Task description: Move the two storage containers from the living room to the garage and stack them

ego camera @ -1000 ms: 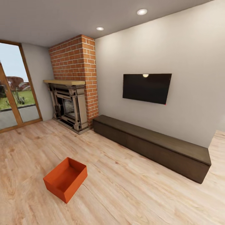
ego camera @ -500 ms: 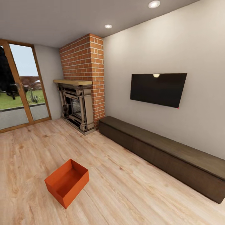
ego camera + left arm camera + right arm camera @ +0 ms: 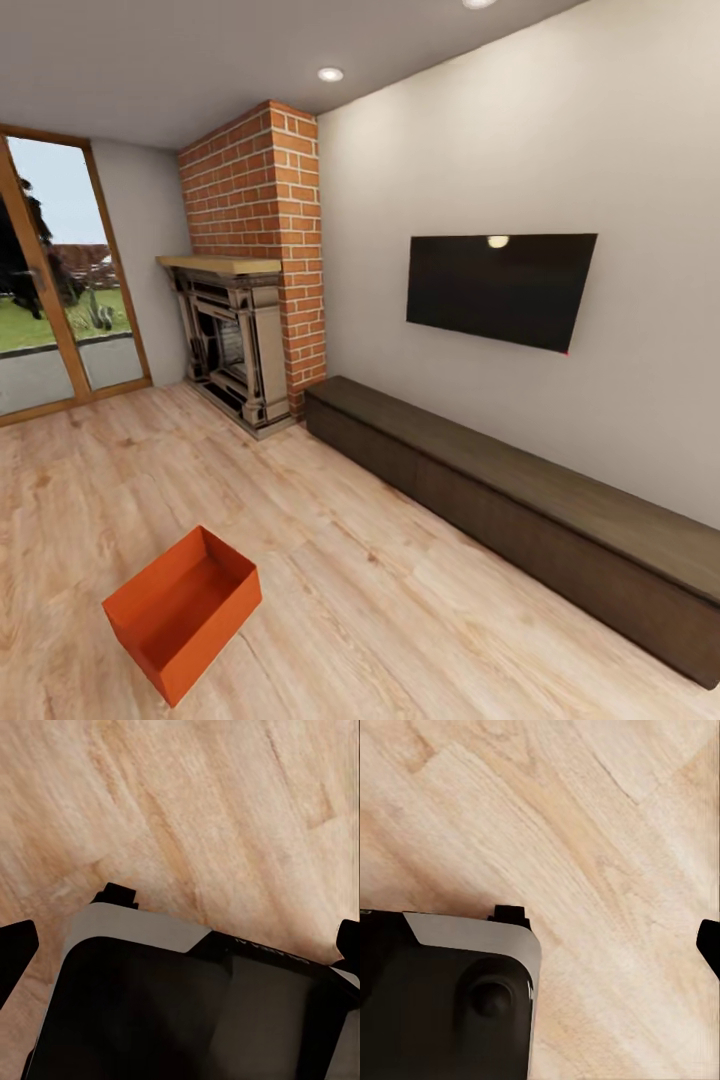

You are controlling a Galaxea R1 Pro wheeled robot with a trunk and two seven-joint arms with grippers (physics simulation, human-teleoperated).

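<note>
Orange-red storage container (image 3: pixel 182 612) sits open-top on the light plank floor (image 3: pixel 400 600), nearest me, well clear of either gripper | gripper jaws: cannot tell, apart or together | beyond: dark low cabinet (image 3: pixel 520 500), brick fireplace (image 3: pixel 250 300), wall TV (image 3: pixel 498 290).

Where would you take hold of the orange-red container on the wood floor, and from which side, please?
Probably by the rim of one long wall of the storage container, coming down from above: it sits upright and open-topped on the wood floor, seemingly empty, so a finger can likely drop inside and pinch the thin wall. With two arms, clasping both short ends looks steadier.
</note>
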